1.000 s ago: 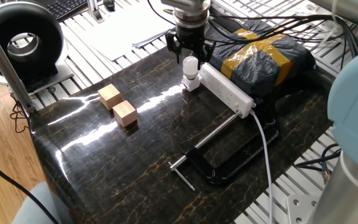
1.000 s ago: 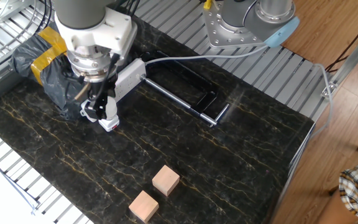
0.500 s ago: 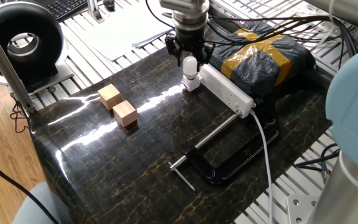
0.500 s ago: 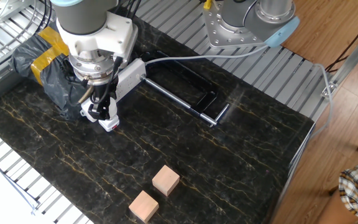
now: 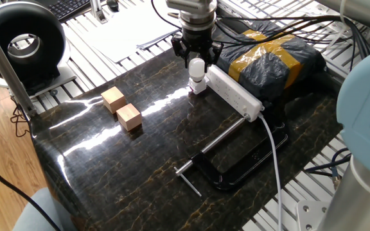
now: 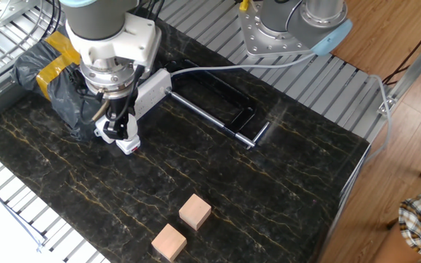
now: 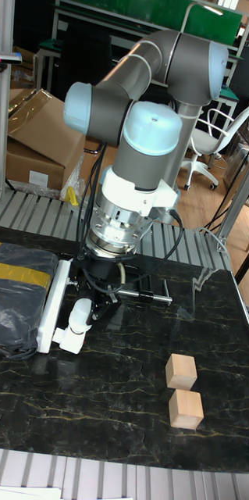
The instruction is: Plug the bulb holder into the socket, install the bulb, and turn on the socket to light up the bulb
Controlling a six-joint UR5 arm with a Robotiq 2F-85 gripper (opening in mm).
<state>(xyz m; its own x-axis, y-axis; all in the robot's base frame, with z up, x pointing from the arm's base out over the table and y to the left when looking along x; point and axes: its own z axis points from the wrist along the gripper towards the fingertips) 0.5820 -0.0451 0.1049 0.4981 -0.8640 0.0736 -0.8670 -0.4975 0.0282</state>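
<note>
The white socket [image 5: 234,94] lies along the far side of the dark marble table, next to a wrapped bundle. At its far left end sits the small white bulb holder [image 5: 198,86], seen from the other side with a red mark [image 6: 127,145]. The white bulb [image 5: 197,67] stands upright in the holder. My gripper [image 5: 197,62] comes straight down over the bulb, one black finger on each side of it, and looks shut on the bulb [image 6: 120,126]. In the tall view the bulb [image 7: 78,314] shows just left of the fingertips [image 7: 101,306]. The socket's switch is hidden.
Two tan wooden cubes [image 5: 113,98] [image 5: 129,117] sit toward the left of the table. A black clamp [image 5: 236,168] with a steel screw lies near the front right, crossed by the thick white cable [image 5: 273,144]. A dark bundle with yellow tape [image 5: 272,56] lies behind the socket.
The gripper stays over the bulb and sits at the same height. The bulb, holder and socket stay in place.
</note>
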